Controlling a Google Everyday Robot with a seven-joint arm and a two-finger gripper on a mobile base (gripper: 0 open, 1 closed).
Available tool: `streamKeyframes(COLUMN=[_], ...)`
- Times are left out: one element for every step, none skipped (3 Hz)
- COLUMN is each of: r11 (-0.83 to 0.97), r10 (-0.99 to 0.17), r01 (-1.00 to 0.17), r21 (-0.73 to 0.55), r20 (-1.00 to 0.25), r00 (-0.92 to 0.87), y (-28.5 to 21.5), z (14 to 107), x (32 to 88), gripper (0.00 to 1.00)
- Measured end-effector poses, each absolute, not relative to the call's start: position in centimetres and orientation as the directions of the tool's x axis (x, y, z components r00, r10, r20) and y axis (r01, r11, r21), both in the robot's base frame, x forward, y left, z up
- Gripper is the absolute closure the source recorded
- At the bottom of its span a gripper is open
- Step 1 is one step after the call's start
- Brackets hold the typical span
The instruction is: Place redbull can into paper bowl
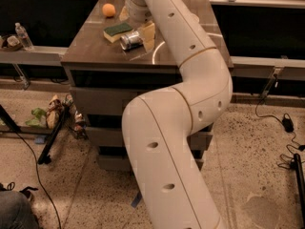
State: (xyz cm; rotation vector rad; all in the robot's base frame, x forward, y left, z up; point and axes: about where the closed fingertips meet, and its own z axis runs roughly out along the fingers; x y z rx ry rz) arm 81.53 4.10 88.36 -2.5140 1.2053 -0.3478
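Observation:
The redbull can [130,40] lies on its side on the dark table top [90,49], its silver end facing the camera. The paper bowl [148,31] sits farther right of the can, behind my arm. None of the bowl shows, because my white arm [162,27] covers it. My gripper's beige fingers show by the can. The arm's far end runs over the back of the table and out of the top of the view, above and behind the can.
A green-and-yellow sponge [116,31] lies just left of the can and an orange ball [109,9] sits at the back left. A water bottle [24,36] stands on a low shelf at the left. Cables and stand legs lie on the floor.

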Motion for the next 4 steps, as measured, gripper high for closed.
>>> streamKeyframes(r11=[-0.594, -0.579, -0.565, -0.542], r10=[-0.785, -0.793, -0.801, -0.816], r01=[-0.69, -0.68, -0.678, -0.681], r21=[-0.414, -0.449, -0.471, -0.492], r20=[0.11, 0.117, 0.116, 0.115], r00=[0.61, 0.598, 0.587, 0.566], y=[4.0, 3.9, 4.3, 4.4], z=[88.8, 89.6, 89.8, 89.9], x=[82.4, 83.1, 83.6, 84.3], gripper=[0.41, 0.4, 0.17, 0.0])
